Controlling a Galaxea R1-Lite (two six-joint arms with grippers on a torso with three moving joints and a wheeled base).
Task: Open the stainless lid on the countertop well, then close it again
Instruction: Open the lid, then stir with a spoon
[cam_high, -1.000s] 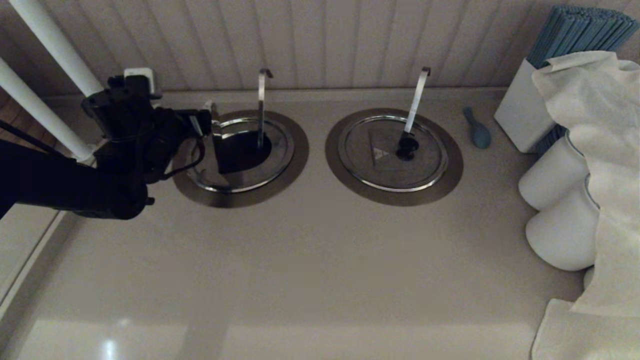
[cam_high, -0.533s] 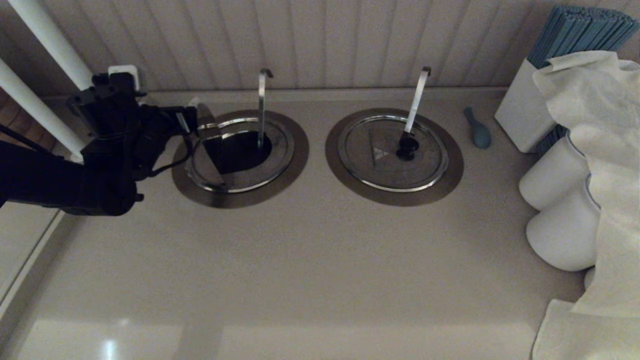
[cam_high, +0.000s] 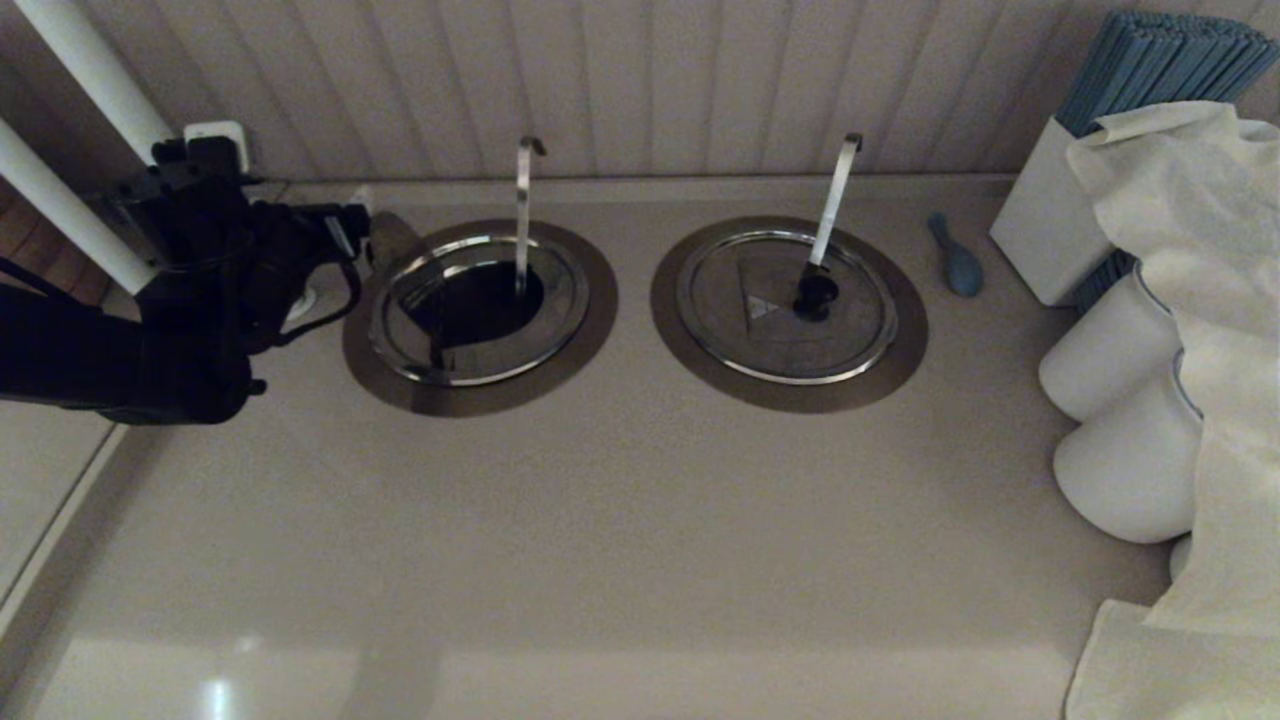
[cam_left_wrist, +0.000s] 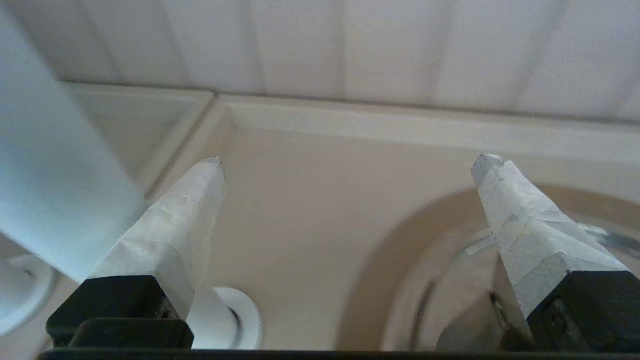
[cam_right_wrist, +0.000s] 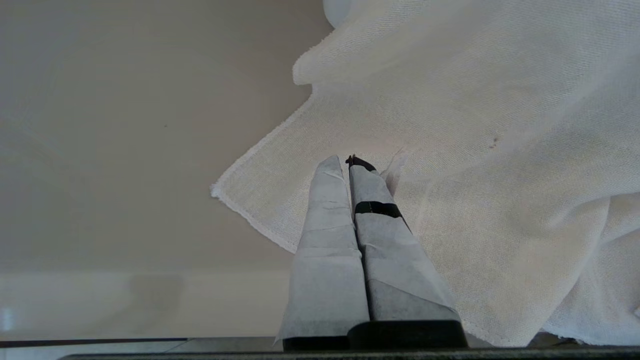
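The left gripper (cam_high: 362, 222), fingers spread and empty, hovers just beside the stainless lid's (cam_high: 480, 310) raised flap.

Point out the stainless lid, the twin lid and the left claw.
stainless lid (cam_high: 500, 345), head view, on its flat steel face.
twin lid (cam_high: 770, 340), head view, on its flat top.
left claw (cam_left_wrist: 347, 162), left wrist view, midway between its fingertips.

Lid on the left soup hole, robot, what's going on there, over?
Left gripper open, beside the countertop well, holding nothing. Stainless lid flap up, well open. Right gripper shut, parked over white cloth. Nothing blocking.
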